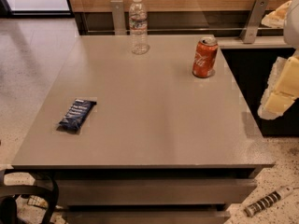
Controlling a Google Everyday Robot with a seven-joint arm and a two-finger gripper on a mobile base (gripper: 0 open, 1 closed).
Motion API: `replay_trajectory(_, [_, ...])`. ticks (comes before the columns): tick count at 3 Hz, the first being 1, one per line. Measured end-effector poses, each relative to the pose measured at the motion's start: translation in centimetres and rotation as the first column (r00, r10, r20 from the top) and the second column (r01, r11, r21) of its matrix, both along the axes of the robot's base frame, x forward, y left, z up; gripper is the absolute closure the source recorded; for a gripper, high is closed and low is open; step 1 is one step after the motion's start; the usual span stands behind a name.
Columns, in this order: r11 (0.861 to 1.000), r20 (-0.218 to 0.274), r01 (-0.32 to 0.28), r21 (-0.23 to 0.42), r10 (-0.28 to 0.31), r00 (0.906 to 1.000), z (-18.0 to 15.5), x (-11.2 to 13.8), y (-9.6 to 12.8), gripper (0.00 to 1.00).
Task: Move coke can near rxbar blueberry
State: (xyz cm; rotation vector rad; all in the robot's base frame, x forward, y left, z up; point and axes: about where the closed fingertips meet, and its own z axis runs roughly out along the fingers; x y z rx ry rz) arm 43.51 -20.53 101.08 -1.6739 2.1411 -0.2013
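Observation:
The coke can (205, 57) stands upright at the far right of the grey table (154, 120), red-orange with white script and a silver top. The rxbar blueberry (76, 115) lies flat near the table's left edge, a dark navy wrapper with pale lettering. The two are far apart, on opposite sides of the table. My gripper (280, 90) shows as pale yellow and white parts at the right edge of the view. It hangs past the table's right side, lower right of the can, and touches nothing.
A clear plastic water bottle (138, 26) stands at the table's far middle. A rail with metal posts (254, 13) runs behind the table. A striped object (267, 202) lies on the floor at lower right, and a black chair part (28, 197) is at lower left.

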Motion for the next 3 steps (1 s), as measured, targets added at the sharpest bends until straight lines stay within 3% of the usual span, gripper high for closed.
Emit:
replay_trajectory(1, [1.0, 0.0, 0.0, 0.0, 0.0, 1.0, 0.0, 0.0, 0.0, 0.0])
replay_trajectory(2, [0.999, 0.03, 0.01, 0.04, -0.011, 0.9995, 0.0, 1.2, -0.7, 0.0])
replay_trajectory(3, [0.984, 0.096, 0.053, 0.169, -0.07, 0.9929, -0.5, 4.1, -3.4, 0.0])
